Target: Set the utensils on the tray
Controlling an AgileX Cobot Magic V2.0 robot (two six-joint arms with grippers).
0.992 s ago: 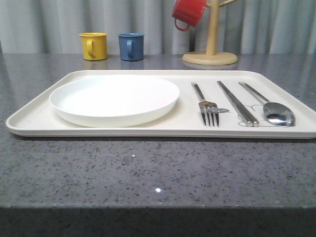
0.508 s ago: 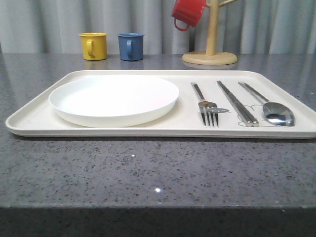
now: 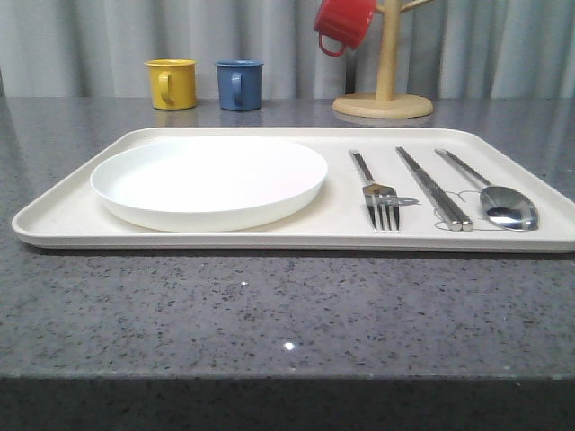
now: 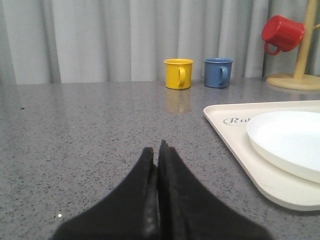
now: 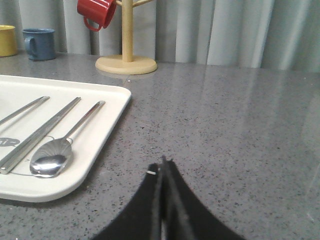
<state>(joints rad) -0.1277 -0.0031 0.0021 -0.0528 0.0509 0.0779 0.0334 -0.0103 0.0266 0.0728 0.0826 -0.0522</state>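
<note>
The cream tray [image 3: 72, 202] lies across the grey table. On it sit a round white plate [image 3: 208, 180] at the left, then a steel fork [image 3: 375, 192], a chopstick pair [image 3: 433, 189] and a spoon [image 3: 496, 197] side by side at the right. In the left wrist view my left gripper [image 4: 157, 150] is shut and empty over bare table, left of the tray [image 4: 235, 132] and plate [image 4: 287, 142]. In the right wrist view my right gripper [image 5: 163, 167] is shut and empty, over the table to the right of the tray [image 5: 107, 125], spoon [image 5: 60, 147] and chopstick pair [image 5: 42, 132].
A yellow mug [image 3: 171, 83] and a blue mug [image 3: 239, 84] stand at the back of the table. A wooden mug tree [image 3: 384, 76] at the back right carries a red mug [image 3: 344, 22]. A grey curtain hangs behind.
</note>
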